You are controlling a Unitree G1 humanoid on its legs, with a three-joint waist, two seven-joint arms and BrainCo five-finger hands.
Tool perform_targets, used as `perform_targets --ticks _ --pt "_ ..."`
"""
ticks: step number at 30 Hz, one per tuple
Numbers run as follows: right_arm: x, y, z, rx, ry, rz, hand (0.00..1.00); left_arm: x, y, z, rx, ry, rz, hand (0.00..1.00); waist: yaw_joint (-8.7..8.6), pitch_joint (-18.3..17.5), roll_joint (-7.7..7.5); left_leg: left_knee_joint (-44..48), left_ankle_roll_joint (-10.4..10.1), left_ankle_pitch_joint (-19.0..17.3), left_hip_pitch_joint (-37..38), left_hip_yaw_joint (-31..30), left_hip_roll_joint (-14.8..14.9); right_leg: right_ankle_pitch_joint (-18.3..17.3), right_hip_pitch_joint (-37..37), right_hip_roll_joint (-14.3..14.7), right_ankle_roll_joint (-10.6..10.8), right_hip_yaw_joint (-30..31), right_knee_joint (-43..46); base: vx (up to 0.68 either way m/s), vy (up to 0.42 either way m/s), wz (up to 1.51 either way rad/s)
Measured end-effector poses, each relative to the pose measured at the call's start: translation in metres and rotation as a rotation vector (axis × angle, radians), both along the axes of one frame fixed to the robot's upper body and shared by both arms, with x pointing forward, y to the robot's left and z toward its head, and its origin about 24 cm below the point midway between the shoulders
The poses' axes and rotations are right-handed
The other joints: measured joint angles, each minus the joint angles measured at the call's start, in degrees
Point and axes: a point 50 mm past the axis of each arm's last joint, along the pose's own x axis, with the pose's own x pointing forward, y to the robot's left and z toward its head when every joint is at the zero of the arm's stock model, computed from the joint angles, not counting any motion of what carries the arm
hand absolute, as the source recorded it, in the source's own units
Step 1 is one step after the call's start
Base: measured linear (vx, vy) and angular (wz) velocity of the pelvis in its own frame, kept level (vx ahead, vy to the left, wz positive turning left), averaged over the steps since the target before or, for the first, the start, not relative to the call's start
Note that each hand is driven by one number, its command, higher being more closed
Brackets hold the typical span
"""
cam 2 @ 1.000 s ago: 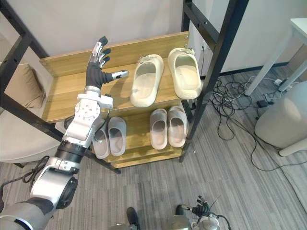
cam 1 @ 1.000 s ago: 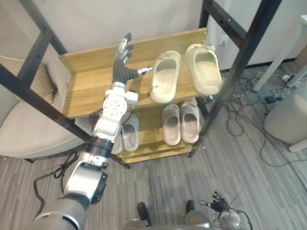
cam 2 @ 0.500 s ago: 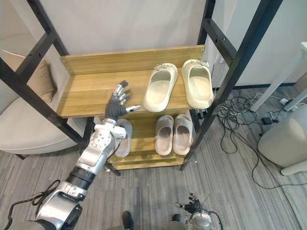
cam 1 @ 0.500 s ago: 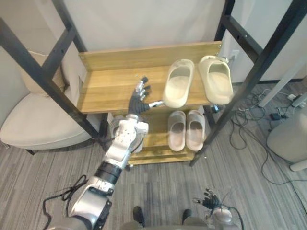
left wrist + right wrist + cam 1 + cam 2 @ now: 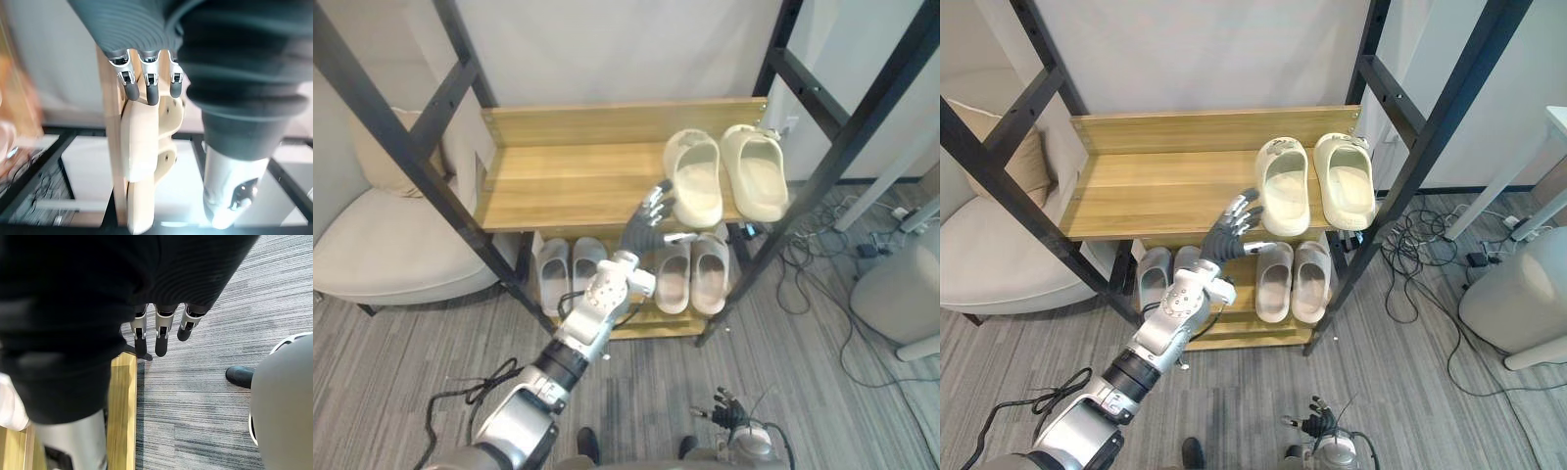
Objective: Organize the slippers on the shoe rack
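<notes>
Left hand [image 5: 644, 227], fingers straight and slightly spread, just beside the heel of the nearer cream slipper [image 5: 697, 181] on the upper shelf of the shoe rack [image 5: 558, 186]; foam-like, probably light and springy; best taken by the heel rim.

Beige armchair [image 5: 984, 269], tan cushion [image 5: 1016, 149], tangled floor cables [image 5: 1408, 245]

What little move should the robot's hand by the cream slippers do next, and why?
Probably draw the left hand back off the upper shelf. Its fingers are open and hold nothing, just beside the heel of the nearer cream slipper, which still lies a little apart from the other cream slipper, toes to the back. The right hand hangs low, idle.
</notes>
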Motion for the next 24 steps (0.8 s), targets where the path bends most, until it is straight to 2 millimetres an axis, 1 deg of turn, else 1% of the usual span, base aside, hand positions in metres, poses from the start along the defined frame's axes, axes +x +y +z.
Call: perform_targets --ticks 1,9,14,16,18,20,22,24 --pt "0.000 0.000 0.000 0.000 0.000 -0.001 0.00 0.001 -0.004 0.001 0.004 0.002 -0.007 0.00 -0.08 0.00 0.00 0.00 -0.01 -0.01 0.00 0.18 0.02 0.01 -0.03 0.01 0.00 0.08 -0.04 0.00 0.000 0.00" --pt "-0.001 0.000 0.000 -0.001 0.008 -0.005 0.00 0.011 -0.003 0.006 -0.003 0.014 0.014 0.00 -0.11 0.00 0.00 0.01 -0.02 -0.02 0.02 1.17 0.03 0.37 -0.23 0.01 -0.13 0.71 -0.35 -0.01 0.009 -0.03" --pt "-0.001 -0.001 0.000 -0.003 0.007 -0.013 0.00 0.017 0.006 0.008 -0.010 0.016 0.057 0.00 -0.37 0.00 0.00 0.01 -0.04 -0.03 0.10 1.49 0.10 0.55 -0.42 0.01 -0.19 0.93 -0.37 -0.02 0.014 -0.05" --pt "0.000 -0.001 0.000 -0.004 0.004 -0.016 0.00 0.023 0.021 0.009 -0.012 0.017 0.104 0.00 -0.64 0.00 0.00 0.01 -0.05 -0.05 0.14 1.51 0.19 0.62 -0.59 0.04 -0.21 1.09 -0.37 -0.03 0.010 -0.08" --pt "0.000 -0.001 0.000 -0.004 0.003 -0.017 0.00 0.026 0.027 0.011 -0.020 0.015 0.127 0.00 -0.67 0.00 0.00 0.02 -0.06 -0.05 0.14 1.57 0.22 0.65 -0.65 0.07 -0.21 1.21 -0.37 -0.01 0.003 -0.03" --pt "0.000 -0.001 0.000 -0.004 0.003 -0.017 0.00 0.031 0.046 0.013 -0.015 0.005 0.180 0.00 -0.63 0.00 0.01 0.12 -0.06 -0.05 0.14 1.43 0.25 0.65 -0.57 0.09 -0.20 1.08 -0.37 -0.01 0.004 0.02" --pt "0.001 -0.001 0.000 -0.003 0.002 -0.016 0.00 0.030 0.062 0.017 -0.021 -0.021 0.216 0.00 -0.57 0.00 0.01 0.29 -0.05 -0.05 0.14 0.98 0.20 0.63 -0.30 0.08 -0.18 0.61 -0.37 0.00 0.004 0.11" --pt "0.002 -0.001 0.001 -0.003 0.000 -0.012 0.00 0.025 0.071 0.024 -0.038 -0.059 0.230 0.00 -0.08 0.00 0.01 0.29 -0.05 -0.04 0.14 0.54 0.12 0.56 -0.02 0.05 -0.08 0.15 -0.37 0.00 0.002 0.12"
